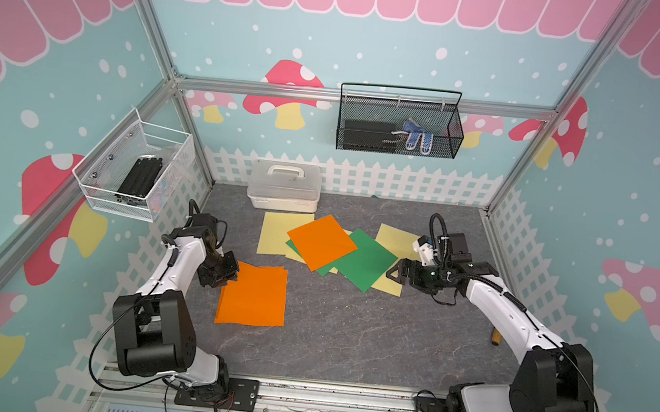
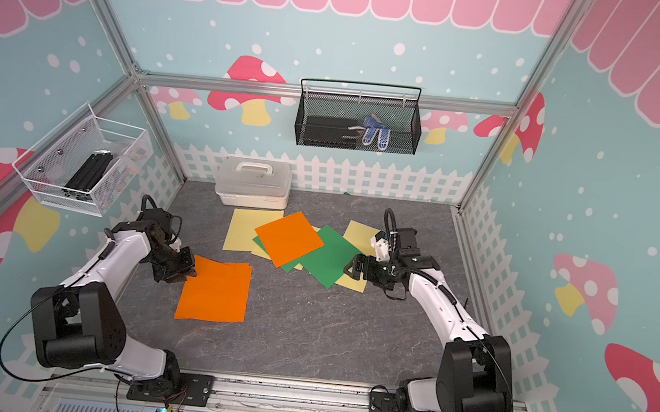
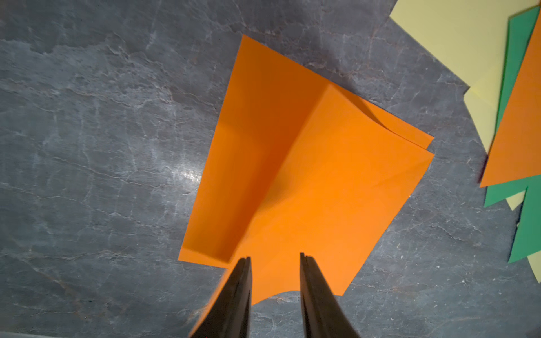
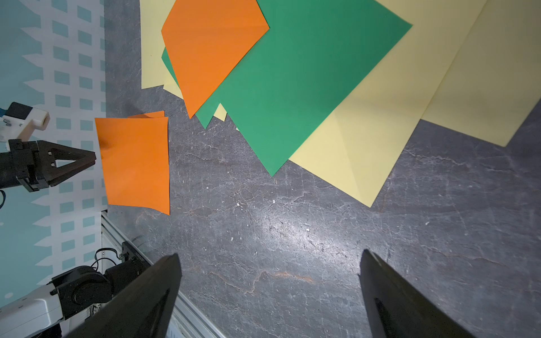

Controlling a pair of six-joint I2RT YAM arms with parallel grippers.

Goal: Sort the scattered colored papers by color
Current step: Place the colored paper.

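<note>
The left gripper [image 3: 275, 257] is hanging right over the back-left corner of the orange stack [image 1: 254, 297]. Its jaws are standing a little apart, released, with nothing pinched between them, and orange paper is showing through the gap in the left wrist view. That stack is lying on the left side of the grey counter [image 1: 348, 334]. It is holding at least two sheets, the top one sitting skewed on the one below, with a corner curling up. Over on the other side, the right gripper [image 4: 269, 257] is hovering above bare counter with its jaws spread wide and empty, near the corner of a pale yellow sheet [image 1: 388, 288]. The unsorted pile is spreading across the back middle. A lone orange sheet [image 1: 321, 241] is lying on top, overlapping a big green sheet [image 1: 368, 265] to its right. Another green sheet [image 4: 206, 115] is peeking out beneath it, and another pale yellow sheet [image 1: 275, 230] is lying underneath on the left. A white lidded box [image 1: 284, 185] is sitting against the back wall, just behind the pile.
</note>
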